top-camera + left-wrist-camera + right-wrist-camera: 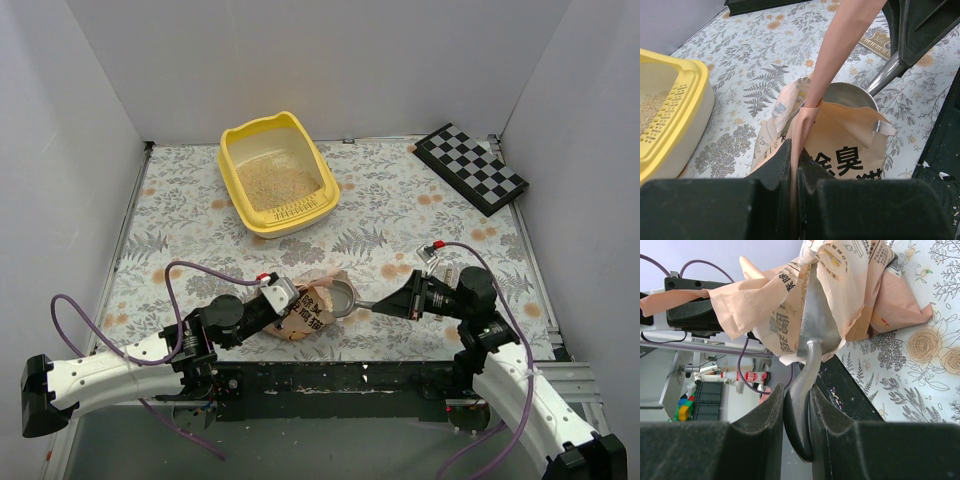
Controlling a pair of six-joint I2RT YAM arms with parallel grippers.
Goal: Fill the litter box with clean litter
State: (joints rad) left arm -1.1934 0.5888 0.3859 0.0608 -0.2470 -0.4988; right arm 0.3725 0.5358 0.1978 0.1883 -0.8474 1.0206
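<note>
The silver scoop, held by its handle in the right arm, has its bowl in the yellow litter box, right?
No. The right arm's jaws do hold the scoop by its handle, but its bowl sits in the mouth of the crinkled bag, not the litter box; the top view shows it.

A robotics lab's test cell rather than a home; plain white panels (300, 60) wall in the bench (400, 215) on three sides; a fern-and-flower printed cloth (190, 200) covers it; two white-and-black robot arms, left arm (110, 372) and right arm (530, 385), are bolted to a black rail (330, 380) at its near edge, trailing purple cables (205, 266); past the bench, the right wrist view shows dark storage crates (710, 400) and coloured blocks (684, 409).
</note>
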